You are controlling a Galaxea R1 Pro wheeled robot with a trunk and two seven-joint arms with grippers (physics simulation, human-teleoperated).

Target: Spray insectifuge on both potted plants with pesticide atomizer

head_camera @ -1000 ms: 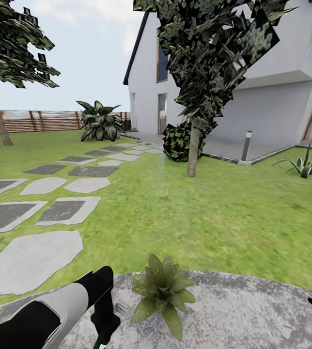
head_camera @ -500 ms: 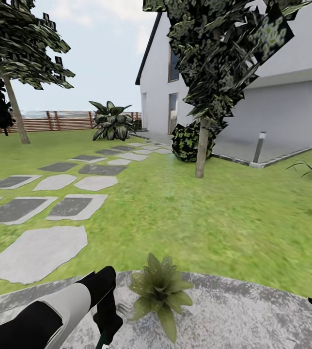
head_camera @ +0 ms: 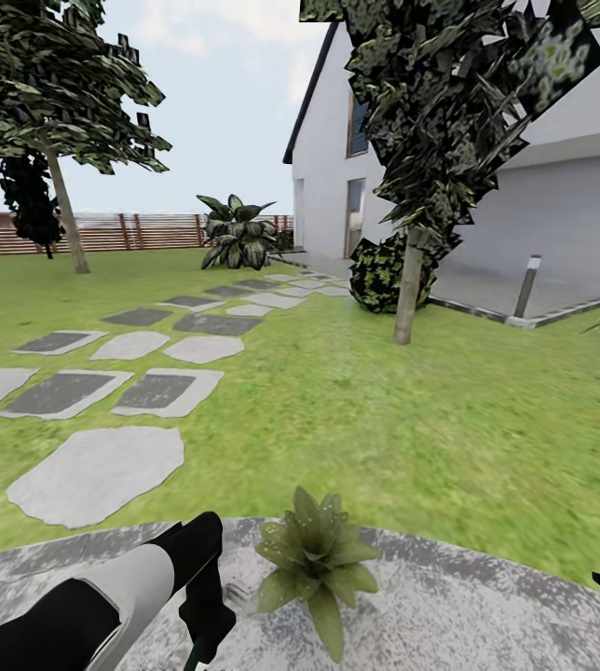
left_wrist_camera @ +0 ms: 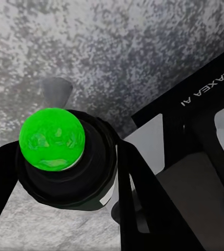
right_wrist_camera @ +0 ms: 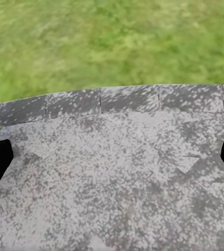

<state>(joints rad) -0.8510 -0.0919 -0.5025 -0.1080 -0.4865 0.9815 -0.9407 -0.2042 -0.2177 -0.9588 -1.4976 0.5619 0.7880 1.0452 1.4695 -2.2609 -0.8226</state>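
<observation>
Left gripper [left_wrist_camera: 65,157]: fingers clamped on the pesticide atomizer [left_wrist_camera: 54,141]; the left wrist view looks straight down on its bright green top inside a dark collar, with dark fingers on both sides.
Atomizer position: held low over the grey paved patio [head_camera: 486,606], just left of the potted plant [head_camera: 317,568] in the head view; only a sliver of the bottle shows below the hand at the bottom edge.
Right gripper [right_wrist_camera: 112,157]: fingers spread wide, nothing between them, bare paving below; a dark tip of it shows at the head view's right edge.
Potted plant: one low olive rosette sits on the patio near the lawn [head_camera: 384,410] edge, just beside the left hand; a leaf tip shows at the edge of the right wrist view. The second plant is not identified here.
Risk, aim: the nozzle direction cannot be told; a spray fired now may hit paving rather than leaves.
Risk, coverage: the far side of the rosette likely stays dry if sprayed from one side only.
Risk, contact: the left arm is close enough to brush the near leaves.
Risk, grip: the bottle could twist in the grip if it bumps the ground.
Writing: "GALAXEA AI", partly cut off, reads on the dark gripper body in the left wrist view; no label text is legible on the bottle.
</observation>
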